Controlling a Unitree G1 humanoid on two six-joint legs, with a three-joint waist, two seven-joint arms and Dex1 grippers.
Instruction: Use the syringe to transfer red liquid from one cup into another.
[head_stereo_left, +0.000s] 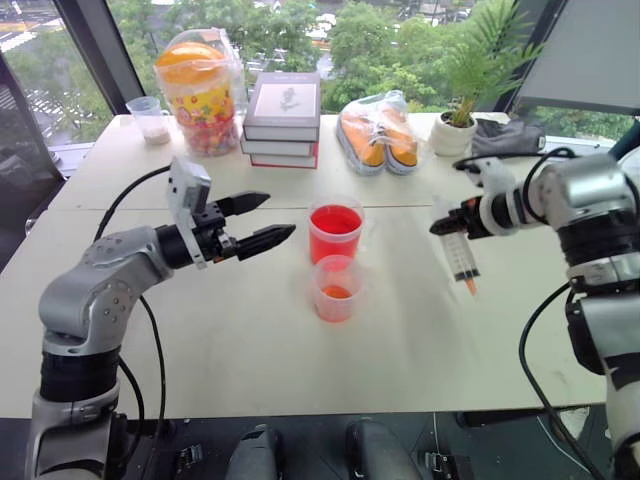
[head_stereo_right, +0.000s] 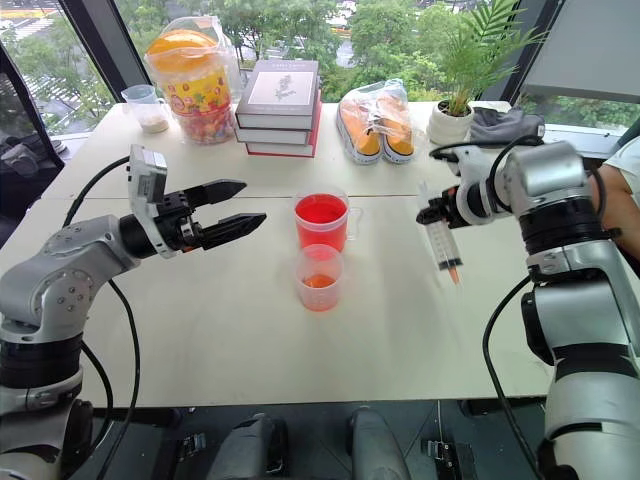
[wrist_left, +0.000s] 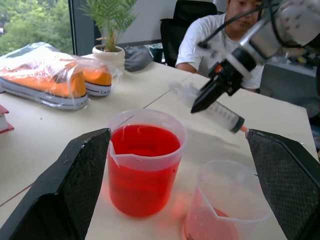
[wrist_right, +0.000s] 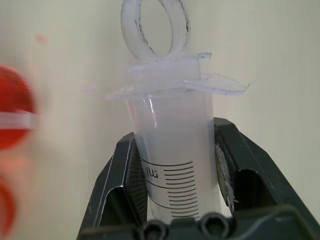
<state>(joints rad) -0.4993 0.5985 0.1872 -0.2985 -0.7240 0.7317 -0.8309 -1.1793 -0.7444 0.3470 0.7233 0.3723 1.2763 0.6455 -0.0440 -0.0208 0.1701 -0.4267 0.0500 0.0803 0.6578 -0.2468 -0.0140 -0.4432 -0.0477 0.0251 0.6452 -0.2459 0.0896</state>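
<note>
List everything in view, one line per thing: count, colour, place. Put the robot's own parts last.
table: one, pale wood, under everything.
tall cup: one, clear, full of red liquid, table centre.
short cup: one, clear, a little red liquid at the bottom, just in front of the tall cup.
syringe: one, clear with orange tip, held tip-down above the table, right of the cups.
books: a stack, grey and red, far side.
shoes: one pair, orange, bagged, right of the books.
plant: one, green in a white pot, far right.
snack jar: one, multicoloured, orange lid, left of the books.
small cup: one, clear, far left.
person: one, white shirt, seated beyond the table.
left gripper: black jaws open, left of the cups.
right gripper: jaws shut on the syringe.
</note>
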